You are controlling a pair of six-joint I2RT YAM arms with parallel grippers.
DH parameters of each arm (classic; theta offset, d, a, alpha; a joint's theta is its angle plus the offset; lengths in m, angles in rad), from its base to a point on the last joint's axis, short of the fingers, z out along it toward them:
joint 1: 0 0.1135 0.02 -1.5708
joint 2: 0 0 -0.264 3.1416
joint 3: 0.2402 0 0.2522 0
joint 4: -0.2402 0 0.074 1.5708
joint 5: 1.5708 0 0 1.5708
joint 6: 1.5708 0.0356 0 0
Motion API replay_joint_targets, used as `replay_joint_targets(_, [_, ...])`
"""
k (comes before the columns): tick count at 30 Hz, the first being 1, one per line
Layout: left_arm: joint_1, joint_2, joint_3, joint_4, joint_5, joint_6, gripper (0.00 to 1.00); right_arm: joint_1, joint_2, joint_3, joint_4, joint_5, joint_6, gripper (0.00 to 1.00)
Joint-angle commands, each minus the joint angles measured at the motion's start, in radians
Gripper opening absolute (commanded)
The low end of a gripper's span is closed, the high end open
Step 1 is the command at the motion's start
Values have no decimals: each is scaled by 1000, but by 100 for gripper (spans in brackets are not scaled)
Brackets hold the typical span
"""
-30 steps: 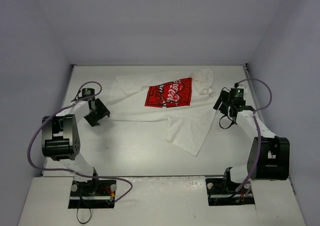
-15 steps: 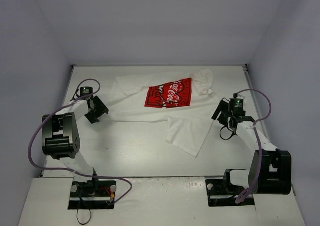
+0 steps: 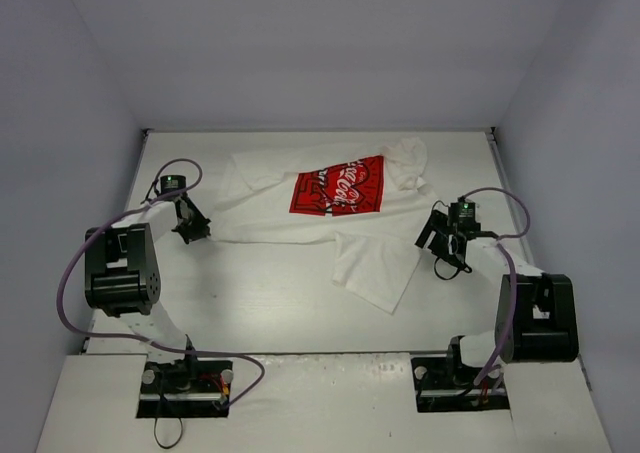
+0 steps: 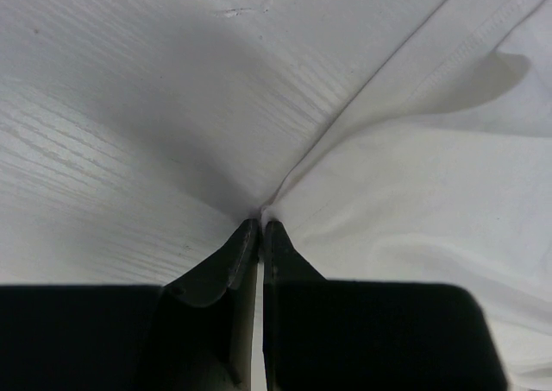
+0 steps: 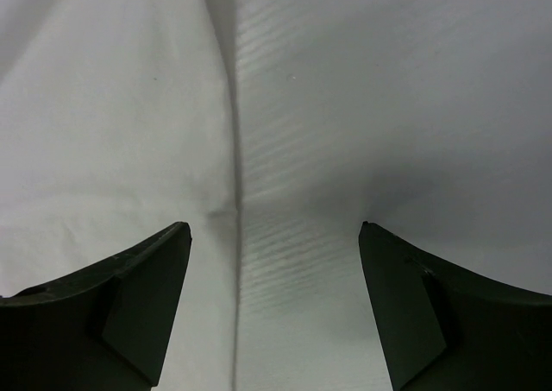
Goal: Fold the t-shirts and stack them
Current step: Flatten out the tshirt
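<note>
A white t-shirt [image 3: 375,258] with a red square chest print [image 3: 338,186] lies crumpled across the far half of the table. My left gripper [image 3: 191,229] is down at the shirt's left edge. In the left wrist view its jaws [image 4: 260,224] are shut on a pinch of the white cloth [image 4: 414,184], which puckers toward the tips. My right gripper [image 3: 433,236] is at the shirt's right side, open. In the right wrist view the shirt's edge [image 5: 112,123] runs between its spread fingers [image 5: 272,227], with bare table to the right.
The white table [image 3: 270,303] is enclosed by pale walls on three sides. A bunched sleeve or collar [image 3: 408,163] lies at the far right of the shirt. A folded-over flap [image 3: 372,268] points toward the near edge.
My left gripper has gone from open to shut on the shirt's left edge. The right gripper has moved nearer and leftward to the shirt's right edge, opening wider.
</note>
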Motion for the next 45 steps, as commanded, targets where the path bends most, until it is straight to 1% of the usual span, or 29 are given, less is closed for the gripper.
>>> replay_joint_targets(1, [-4, -14, -5, 2, 26, 10, 0, 60, 48, 53, 29, -7, -2, 76])
replay_joint_targets(5, [-5, -34, -10, 5, 34, 13, 0, 129, 114, 74, 40, 29, 19, 76])
replay_joint_targets(9, [-4, -38, -14, 3, 44, 14, 0, 146, 158, 80, 45, 39, 50, 74])
replay_joint_targets(10, [-4, -40, -14, 4, 44, 12, 0, 149, 161, 77, 48, 49, 54, 73])
replay_joint_targets(12, [-4, -43, -15, 3, 44, 13, 0, 151, 164, 67, 47, 78, 65, 67])
replay_joint_targets(14, [-4, -49, -10, -3, 44, 15, 0, 151, 165, 54, 45, 99, 73, 58])
replay_joint_targets(15, [-4, -51, -8, -5, 44, 16, 0, 150, 162, 42, 44, 101, 82, 56])
replay_joint_targets(22, [-2, -69, 18, -16, 35, 13, 0, 150, 111, -6, 13, 109, 100, 55])
replay_joint_targets(25, [-2, -67, 30, -19, 33, 11, 0, 147, 98, -13, -3, 117, 96, 50])
replay_joint_targets(26, [-2, -66, 34, -21, 33, 11, 0, 147, 98, -14, -3, 122, 96, 46])
replay_joint_targets(27, [-2, -64, 40, -21, 33, 11, 0, 146, 99, -18, -3, 127, 96, 37])
replay_joint_targets(28, [-2, -63, 43, -21, 33, 10, 0, 141, 106, -17, -3, 128, 92, 31])
replay_joint_targets(29, [-2, -61, 48, -21, 34, 11, 0, 137, 108, -14, -3, 132, 89, 21])
replay_joint_targets(31, [-2, -61, 61, -20, 40, 13, 0, 133, 112, -1, -3, 134, 72, 9])
replay_joint_targets(32, [-2, -62, 68, -21, 44, 15, 0, 133, 108, 11, -3, 138, 61, 1])
replay_joint_targets(33, [-2, -65, 77, -22, 51, 18, 0, 131, 96, 29, -3, 141, 46, 0])
replay_joint_targets(36, [0, -89, 107, -25, 64, 27, 0, 127, 57, 111, -8, 143, -20, 0])
replay_joint_targets(39, [5, -138, 181, -54, 74, 36, 0, 122, -7, 227, -73, 158, -87, 0])
replay_joint_targets(40, [14, -159, 229, -74, 87, 32, 0, 116, -34, 258, -85, 161, -104, 0])
replay_joint_targets(41, [19, -174, 236, -85, 97, 27, 0, 113, -50, 292, -96, 161, -123, 0])
replay_joint_targets(42, [27, -197, 287, -94, 108, 19, 0, 110, -63, 359, -117, 166, -155, 0])
replay_joint_targets(45, [36, -231, 448, -118, 132, 9, 0, 98, -111, 484, -143, 169, -207, 0])
